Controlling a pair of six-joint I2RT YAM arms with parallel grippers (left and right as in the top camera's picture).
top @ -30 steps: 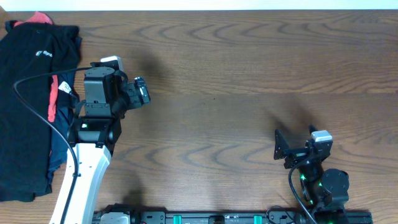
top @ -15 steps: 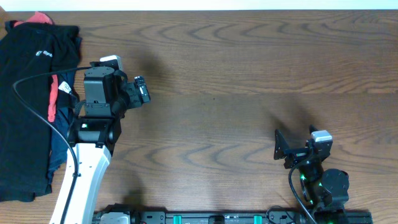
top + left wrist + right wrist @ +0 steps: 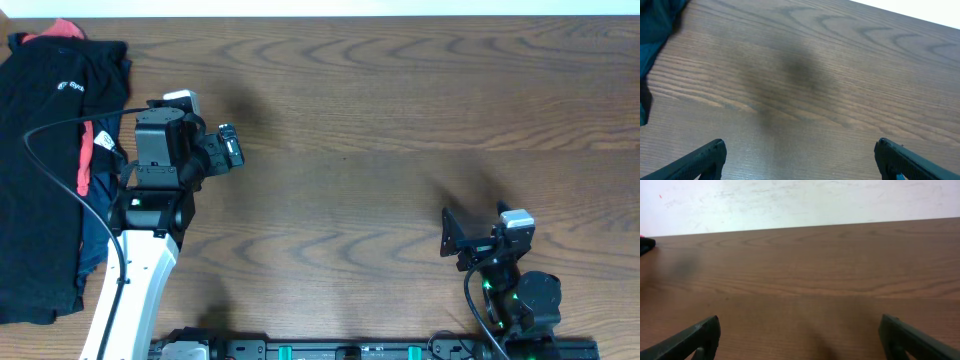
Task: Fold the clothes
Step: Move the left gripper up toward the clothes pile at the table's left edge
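Pre-grasp. Left jaws, right jaws wide open, empty. Black shirt [image 3: 45, 150] heaped at left end of bench [image 3: 400, 120]; next: pinch hem, drag to centre.

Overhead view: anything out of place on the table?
Only the clothes: a rumpled, unfolded heap at the table's left edge, the black shirt on top, orange-red fabric poking out and a navy garment trailing beside the left arm. The left tool and right tool are open, empty.

Was just a dark brown wood-grain table [image 3: 400, 120] under soft even light, backed by a plain, slightly scuffed white wall [image 3: 800, 200] along the far edge.
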